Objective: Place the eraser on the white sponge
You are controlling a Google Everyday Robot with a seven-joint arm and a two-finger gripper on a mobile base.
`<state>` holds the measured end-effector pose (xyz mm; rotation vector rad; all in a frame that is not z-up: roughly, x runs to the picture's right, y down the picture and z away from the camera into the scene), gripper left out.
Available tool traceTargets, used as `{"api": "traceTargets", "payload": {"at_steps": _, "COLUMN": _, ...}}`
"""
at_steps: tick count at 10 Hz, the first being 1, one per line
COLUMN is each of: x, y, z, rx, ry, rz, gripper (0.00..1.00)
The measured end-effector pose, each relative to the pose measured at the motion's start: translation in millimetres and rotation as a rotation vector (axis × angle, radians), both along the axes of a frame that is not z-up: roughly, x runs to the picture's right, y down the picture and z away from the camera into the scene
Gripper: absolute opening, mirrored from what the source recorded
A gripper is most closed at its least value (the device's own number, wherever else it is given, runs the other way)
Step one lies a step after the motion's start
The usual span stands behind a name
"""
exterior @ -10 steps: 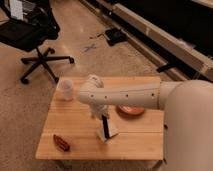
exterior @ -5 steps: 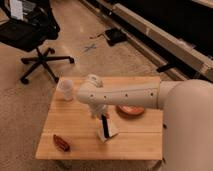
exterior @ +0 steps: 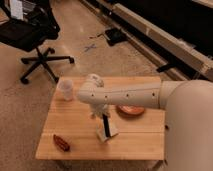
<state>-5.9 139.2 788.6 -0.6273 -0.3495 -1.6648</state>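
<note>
My gripper (exterior: 105, 128) hangs from the pale arm that reaches in from the right, low over the front middle of the wooden table (exterior: 80, 120). It is opening at the eraser (exterior: 105, 125), a thin black block that is upright. Right under and beside it sits the white sponge (exterior: 112, 132), a small off-white block on the table. The eraser's lower end is at the sponge; I cannot tell whether they touch.
An orange bowl (exterior: 131, 110) stands right of the gripper, partly under the arm. A white cup (exterior: 65, 89) is at the table's back left. A dark red oblong object (exterior: 61, 142) lies at the front left. A black office chair (exterior: 35, 40) stands beyond the table.
</note>
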Motion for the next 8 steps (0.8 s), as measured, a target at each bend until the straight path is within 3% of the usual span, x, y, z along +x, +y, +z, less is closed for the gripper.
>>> {"api": "traceTargets", "payload": {"at_steps": 3, "x": 5.2, "y": -2.1, "z": 1.7, "rx": -0.001, "ry": 0.012, "rz": 0.007, "gripper": 0.79}}
{"api": "traceTargets", "payload": {"at_steps": 8, "x": 18.6, "y": 9.6, "z": 27.8, "rx": -0.129, "ry": 0.085, "rz": 0.029, "gripper": 0.80}}
